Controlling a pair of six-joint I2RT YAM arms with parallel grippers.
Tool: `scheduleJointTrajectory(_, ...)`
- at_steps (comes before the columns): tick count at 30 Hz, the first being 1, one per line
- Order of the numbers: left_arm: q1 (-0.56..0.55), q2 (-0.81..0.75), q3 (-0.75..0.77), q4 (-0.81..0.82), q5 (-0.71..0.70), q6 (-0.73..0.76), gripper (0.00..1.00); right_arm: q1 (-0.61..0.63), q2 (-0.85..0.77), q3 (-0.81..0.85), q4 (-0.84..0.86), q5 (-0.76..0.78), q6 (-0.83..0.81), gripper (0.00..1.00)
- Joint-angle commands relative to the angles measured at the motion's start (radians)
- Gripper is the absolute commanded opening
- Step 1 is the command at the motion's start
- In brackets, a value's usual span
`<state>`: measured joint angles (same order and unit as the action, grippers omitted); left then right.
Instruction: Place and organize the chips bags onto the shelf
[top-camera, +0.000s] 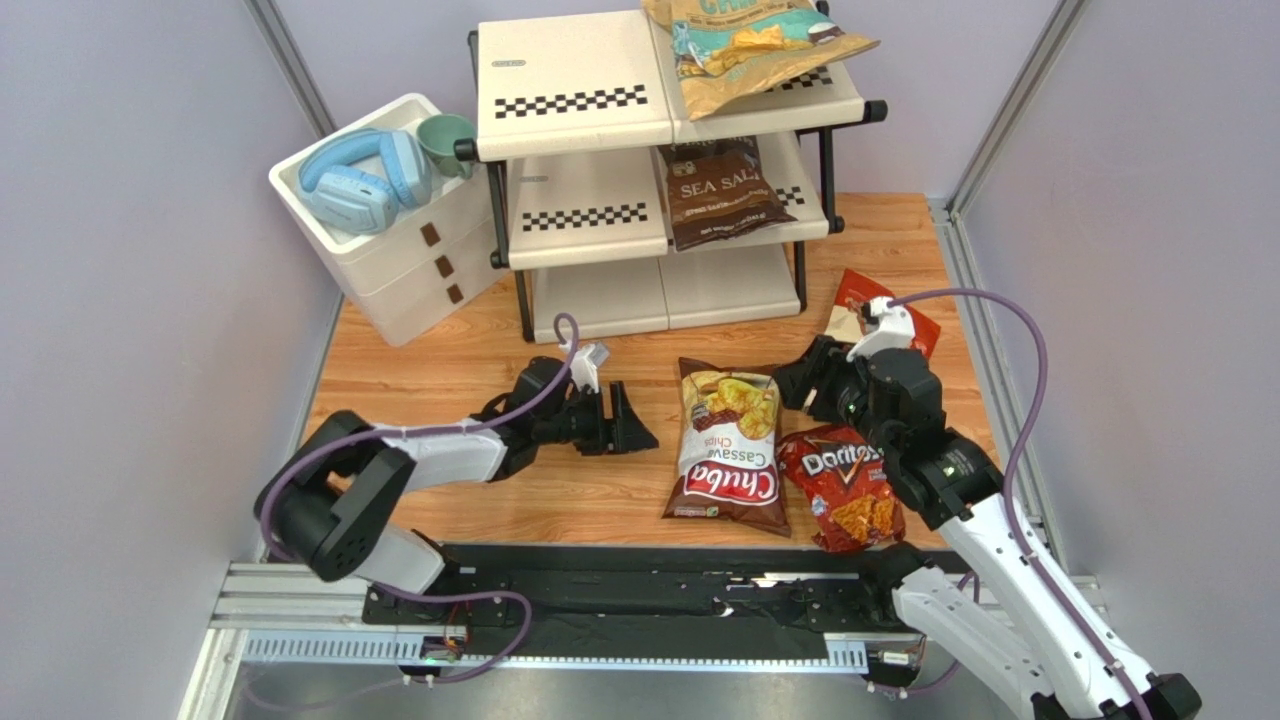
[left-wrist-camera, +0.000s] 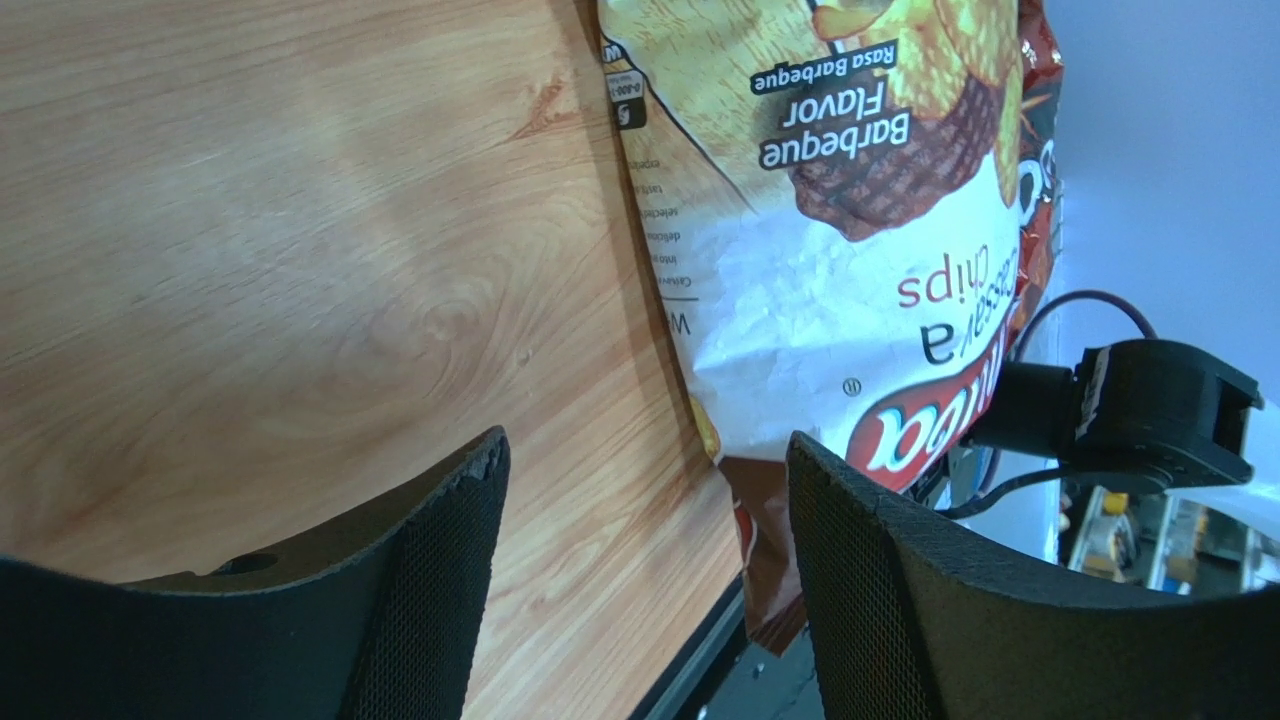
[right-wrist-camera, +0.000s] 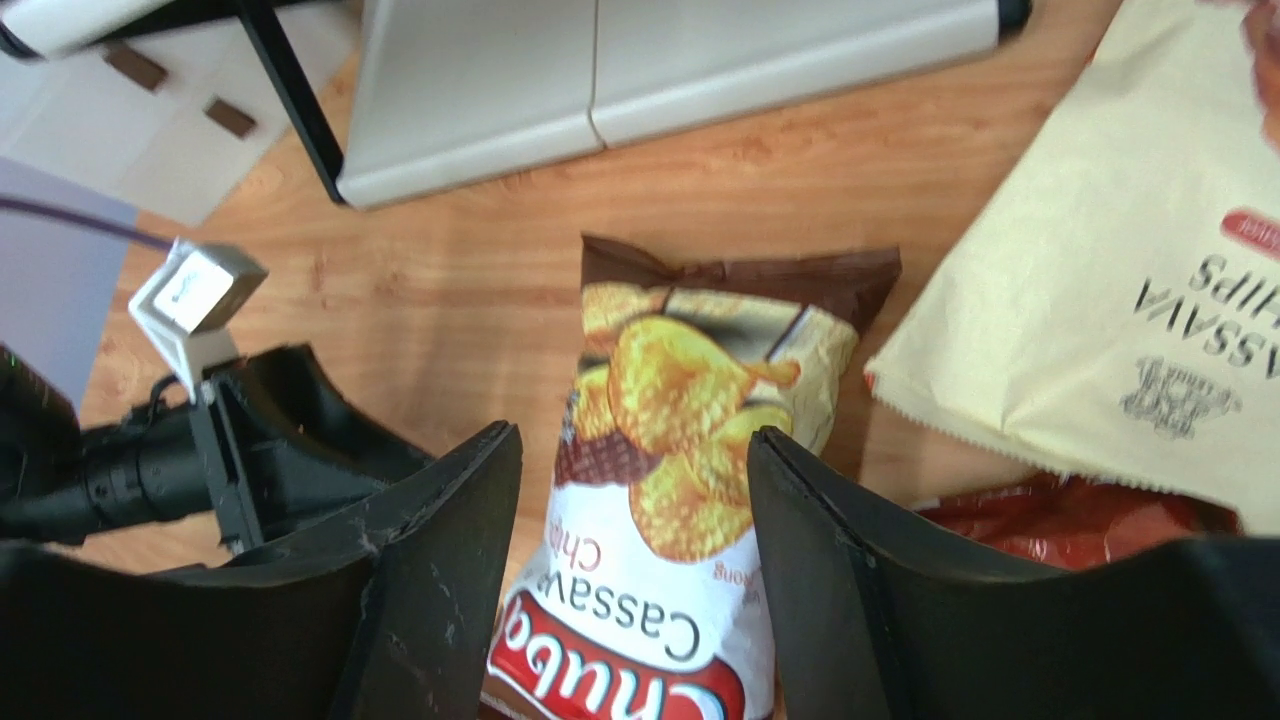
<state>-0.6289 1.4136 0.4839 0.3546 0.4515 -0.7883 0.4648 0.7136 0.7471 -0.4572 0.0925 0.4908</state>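
The left gripper (left-wrist-camera: 646, 443), fingers apart, sits just left of the Chuba bag (top-camera: 730, 447). The right gripper (right-wrist-camera: 631, 438), likewise spread and empty, hangs near the bag's top end.

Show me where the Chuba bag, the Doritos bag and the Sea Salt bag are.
Chuba bag (top-camera: 732, 450): top external view, middle of its front.
Doritos bag (top-camera: 842, 488): top external view, middle of its front.
Sea Salt bag (top-camera: 723, 191): top external view, on its printed name.
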Motion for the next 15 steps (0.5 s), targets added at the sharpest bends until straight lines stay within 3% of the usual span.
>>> scheduleJointTrajectory(1,-0.048,0.120,0.085,0.158,0.035,-0.020,0.73,0.008,-0.006,-0.048,-0.058,-0.063,0.032,0.61)
scheduleJointTrajectory(6,-0.087,0.217,0.120,0.219,0.032,-0.052,0.73,0.018,0.047,-0.074,-0.055,-0.109,0.025,0.50)
scheduleJointTrajectory(15,-0.140,0.396,0.170,0.354,0.084,-0.115,0.73,0.060,0.155,-0.129,-0.014,-0.094,0.035,0.50)
